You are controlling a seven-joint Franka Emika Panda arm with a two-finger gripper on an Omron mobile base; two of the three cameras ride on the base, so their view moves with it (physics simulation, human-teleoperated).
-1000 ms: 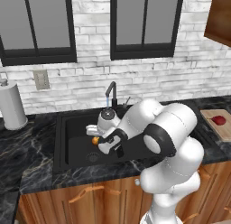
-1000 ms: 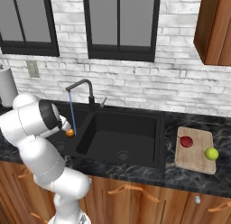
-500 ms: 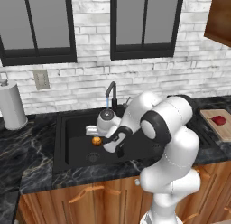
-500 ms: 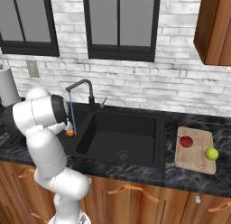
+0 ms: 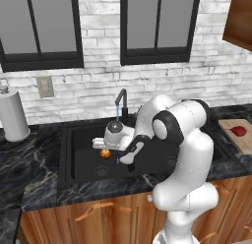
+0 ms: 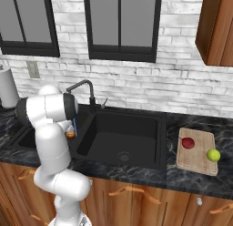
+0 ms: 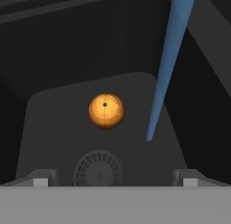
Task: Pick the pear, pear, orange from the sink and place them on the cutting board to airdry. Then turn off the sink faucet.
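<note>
The orange (image 7: pixel 106 110) lies on the floor of the left basin of the black sink (image 6: pixel 136 118), just above the round drain (image 7: pixel 98 171) in the hand view. My gripper (image 7: pixel 115 180) hangs above it, open, with nothing between its fingertips (image 7: pixel 45 179). From the left base, the hand (image 5: pixel 104 143) hovers right over the orange (image 5: pixel 105 153). From the right base, the orange (image 6: pixel 70 134) peeks out beside my arm. The dark red pear (image 6: pixel 187 142) and the yellow-green pear (image 6: pixel 213 155) rest on the cutting board (image 6: pixel 200 163). Blue water (image 7: pixel 169 60) streams from the sink faucet (image 6: pixel 84 86).
A paper towel roll (image 5: pixel 12 115) stands on the dark marble counter left of the sink. The water stream falls close beside the orange. The brick wall and windows rise behind the faucet (image 5: pixel 120 98). A wooden cabinet (image 6: pixel 218 29) hangs at the upper right.
My arm has folded in and its elbow has shifted, bringing the hand a little closer over the orange. The jaws stay open. The fruits have not moved.
</note>
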